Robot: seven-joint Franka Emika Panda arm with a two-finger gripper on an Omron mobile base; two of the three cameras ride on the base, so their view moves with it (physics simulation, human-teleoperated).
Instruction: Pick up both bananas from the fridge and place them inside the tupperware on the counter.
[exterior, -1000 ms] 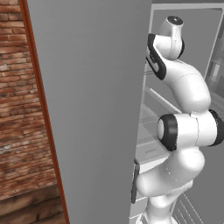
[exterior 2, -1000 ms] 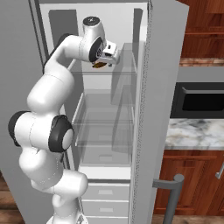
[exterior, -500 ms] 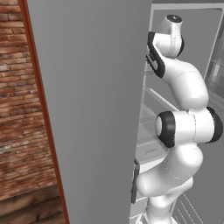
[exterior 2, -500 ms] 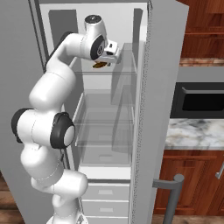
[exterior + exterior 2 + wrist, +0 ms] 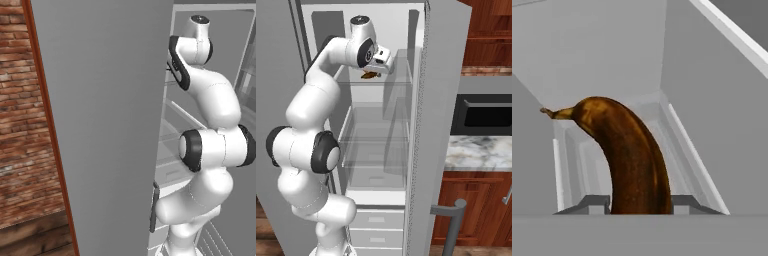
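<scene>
Lifting had to come before withdrawing: you needed to raise the banana (image 5: 634, 160) straight off the glass shelf (image 5: 373, 81), then draw it level out of the fridge (image 5: 441, 75). Your pincer (image 5: 375, 71) was clamped on that banana, which ran from between its tips toward the rear wall.

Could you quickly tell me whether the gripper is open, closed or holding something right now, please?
Gripper: closed, its jaws shut on a curved, mostly dark brown banana with a yellowish stem, inside the pale grey fridge.
</scene>
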